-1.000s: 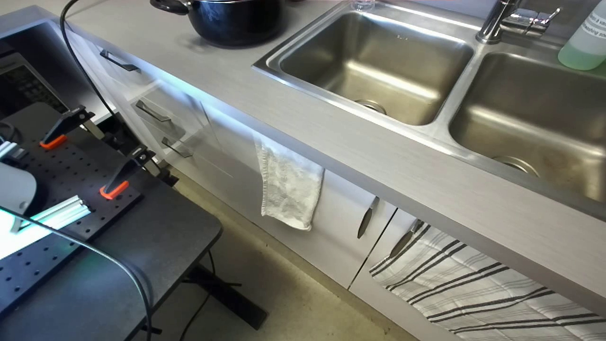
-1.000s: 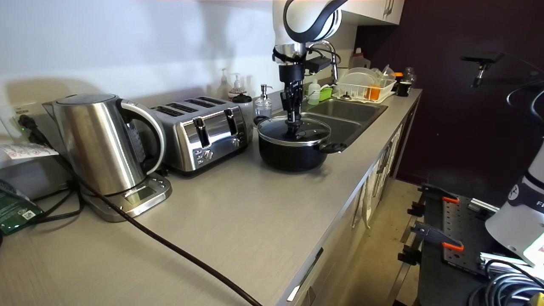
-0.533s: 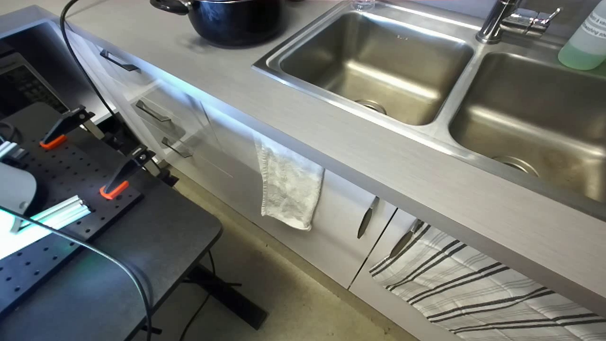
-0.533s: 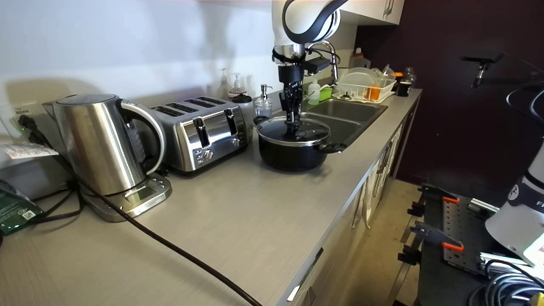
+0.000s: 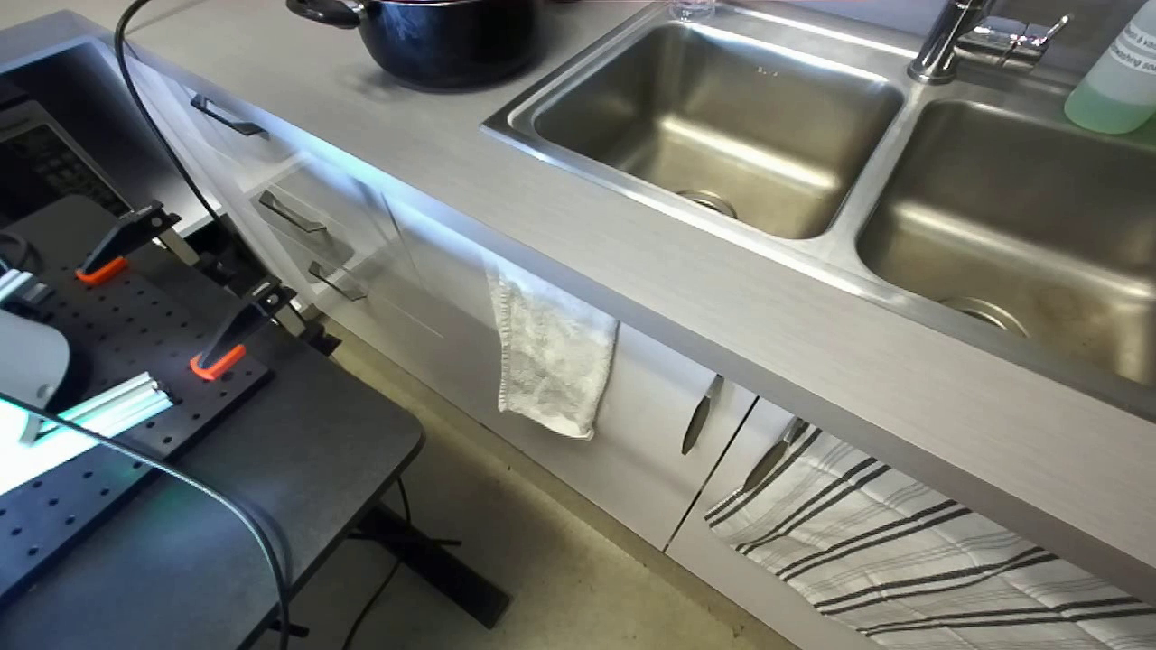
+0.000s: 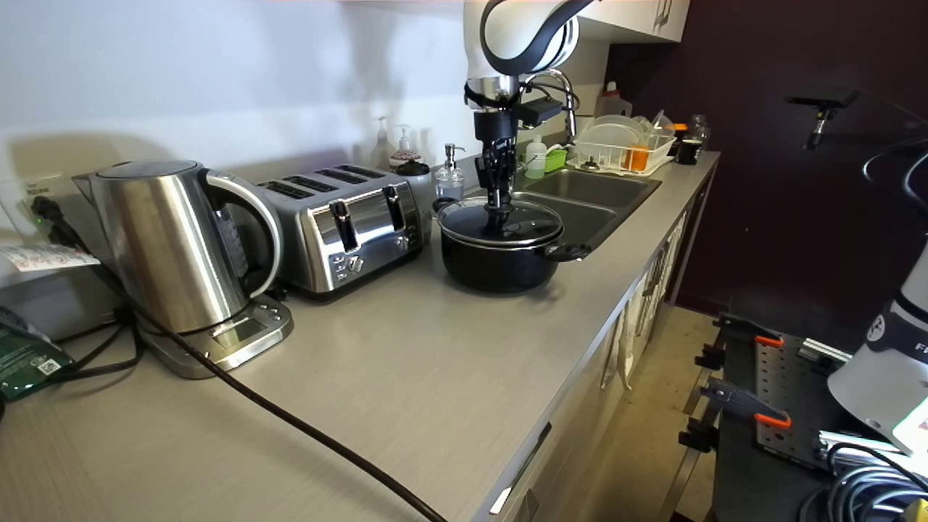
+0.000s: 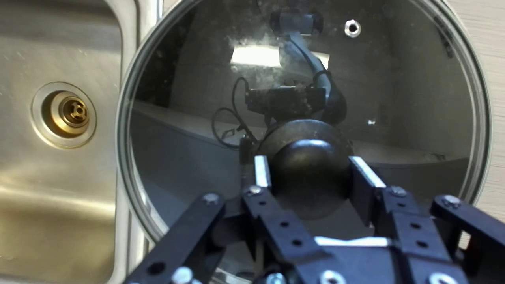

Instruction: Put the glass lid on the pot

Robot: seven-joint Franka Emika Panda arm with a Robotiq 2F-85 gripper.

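The glass lid (image 6: 536, 221), a see-through disc with a silvery rim, lies over the black pot (image 6: 500, 270) in an exterior view. Its rim sits a little to the left over the pot's mouth; I cannot tell whether it touches all round. My gripper (image 6: 499, 209) points straight down at the lid's centre. In the wrist view the gripper (image 7: 311, 173) has its fingers against both sides of the lid's round black knob (image 7: 309, 157); the lid (image 7: 414, 98) fills the middle. In an exterior view only the lower pot (image 5: 452, 45) shows, and the lid is out of view.
A steel sink (image 6: 638, 190) lies right beside the pot; its edge also shows in the wrist view (image 7: 130, 79). A toaster (image 6: 348, 232), a soap bottle (image 6: 449, 181) and a kettle (image 6: 152, 246) stand along the wall. A black cable (image 6: 312, 431) crosses the counter.
My gripper and the lid have shifted slightly to the left over the pot, in an exterior view. The pot has not moved.
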